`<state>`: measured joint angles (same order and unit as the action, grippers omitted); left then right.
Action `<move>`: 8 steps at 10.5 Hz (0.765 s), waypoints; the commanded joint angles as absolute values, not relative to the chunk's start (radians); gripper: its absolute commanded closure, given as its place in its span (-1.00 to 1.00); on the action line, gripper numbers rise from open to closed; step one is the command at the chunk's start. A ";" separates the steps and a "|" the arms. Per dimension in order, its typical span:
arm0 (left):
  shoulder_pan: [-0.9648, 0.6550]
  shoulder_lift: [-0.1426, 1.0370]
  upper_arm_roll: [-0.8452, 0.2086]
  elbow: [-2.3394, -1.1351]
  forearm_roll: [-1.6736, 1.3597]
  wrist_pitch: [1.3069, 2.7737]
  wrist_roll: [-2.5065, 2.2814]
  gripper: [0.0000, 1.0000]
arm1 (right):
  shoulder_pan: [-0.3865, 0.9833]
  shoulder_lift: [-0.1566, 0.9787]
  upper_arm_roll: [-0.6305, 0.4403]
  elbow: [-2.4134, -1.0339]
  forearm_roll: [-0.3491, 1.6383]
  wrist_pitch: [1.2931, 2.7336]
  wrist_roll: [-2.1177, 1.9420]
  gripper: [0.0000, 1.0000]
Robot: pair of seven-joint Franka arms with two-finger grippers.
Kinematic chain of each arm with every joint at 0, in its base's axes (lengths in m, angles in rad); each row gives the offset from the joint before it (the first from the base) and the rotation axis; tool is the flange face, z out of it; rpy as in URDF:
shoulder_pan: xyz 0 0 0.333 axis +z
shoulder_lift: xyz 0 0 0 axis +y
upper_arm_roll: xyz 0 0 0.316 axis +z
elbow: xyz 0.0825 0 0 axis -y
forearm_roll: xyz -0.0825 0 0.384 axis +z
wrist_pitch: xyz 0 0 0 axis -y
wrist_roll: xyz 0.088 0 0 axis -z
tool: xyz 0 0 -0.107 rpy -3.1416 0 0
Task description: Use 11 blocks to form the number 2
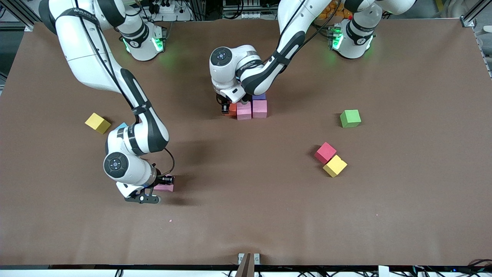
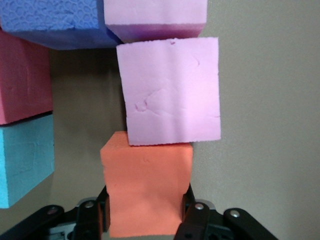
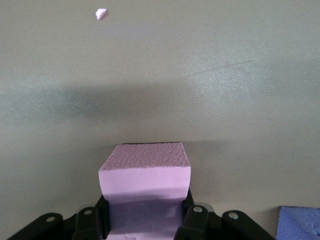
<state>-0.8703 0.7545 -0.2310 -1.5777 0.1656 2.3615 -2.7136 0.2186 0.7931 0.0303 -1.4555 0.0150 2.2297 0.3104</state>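
Working across the broad brown surface (image 1: 246, 231), I have both arms out. My left end effector (image 1: 226, 107) is low at the upper middle of the front view, beside the started figure. Its fingers are clamped narrowly on the side faces of an orange block (image 2: 146, 182). That block sits tight against the corner of a pink block (image 2: 172, 95), though I cannot tell if they touch. A second pink block (image 1: 260, 108) and a purple block (image 1: 259, 96) adjoin that one. My right end effector (image 1: 163, 184) is low in the frame, toward the right arm's end, pinched on a separate pink cube (image 3: 145, 175) that rests on or just above the surface. Spare pieces lie scattered: a yellow block (image 1: 97, 123) toward the right arm's end, and a red block (image 1: 325, 152) touching a yellow-orange block (image 1: 334, 166) toward the left arm's end. A green cube (image 1: 350, 118) above those two is another spare piece. These cubes look like light, matte foam. I judge them soft enough to dent and easily nudged, but not slippery. The best hold is a gentle squeeze on two opposite flat faces, at mid-height. A tiny pink crumb (image 3: 101, 13) suggests the foam sheds.
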 commanded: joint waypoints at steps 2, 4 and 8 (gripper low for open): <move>-0.867 0.733 -0.227 -1.598 0.196 2.356 -2.703 0.61 | 0.215 0.792 0.037 -1.443 0.020 2.215 0.330 0.40; -0.862 0.733 -0.225 -1.597 0.196 2.356 -2.656 0.53 | 0.216 0.792 0.038 -1.443 0.020 2.215 0.333 0.38; -0.868 0.736 -0.224 -1.595 0.196 2.356 -2.652 -0.83 | 0.216 0.792 0.038 -1.445 0.020 2.215 0.333 0.36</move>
